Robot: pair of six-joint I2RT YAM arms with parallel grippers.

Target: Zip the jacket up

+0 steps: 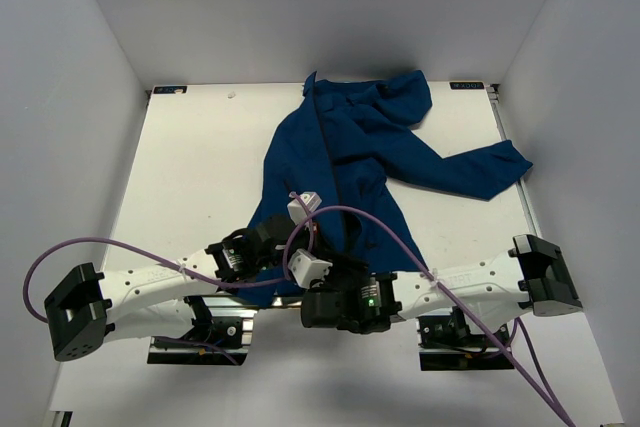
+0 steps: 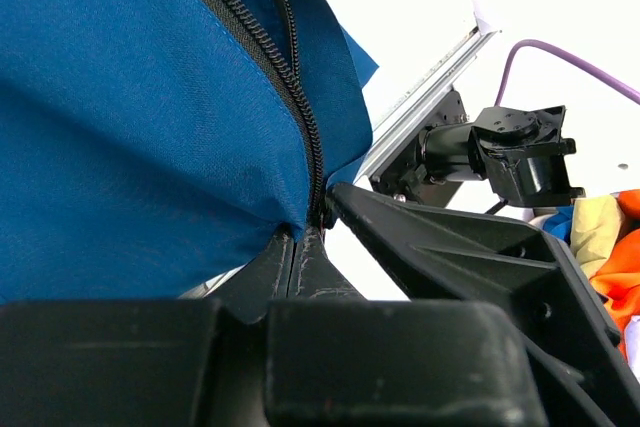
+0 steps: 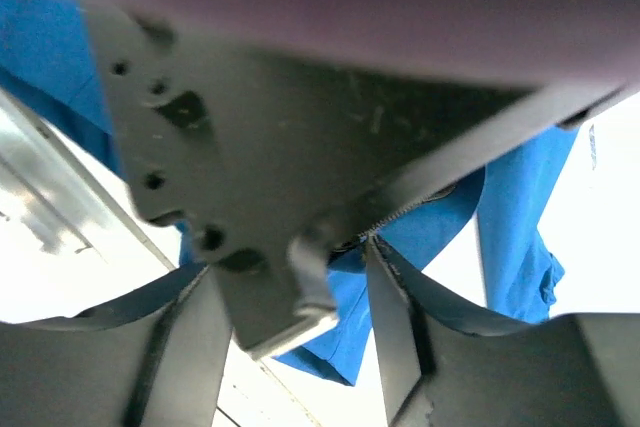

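The royal-blue jacket [image 1: 360, 137] lies flat on the white table [image 1: 200, 177], collar far, hem near the arms. Its dark zipper line [image 1: 326, 147] runs down the middle. My left gripper [image 1: 300, 239] is shut on the hem at the bottom end of the zipper [image 2: 300, 97]; in the left wrist view its pads [image 2: 297, 237] pinch the blue fabric. My right gripper [image 1: 325, 252] is open, right beside the left one. In the right wrist view [image 3: 290, 257] its fingers [image 3: 395, 337] straddle the left gripper's body, and one fingertip touches the zipper teeth [image 3: 400, 215]. That finger [image 2: 450, 257] also shows in the left wrist view.
One sleeve [image 1: 480, 167] spreads toward the right table edge. Purple cables [image 1: 380, 222] loop over both arms. White walls [image 1: 60, 97] enclose the table on three sides. In the left wrist view an arm base [image 2: 510, 147] and colourful cloth [image 2: 610, 247] lie off the table's edge.
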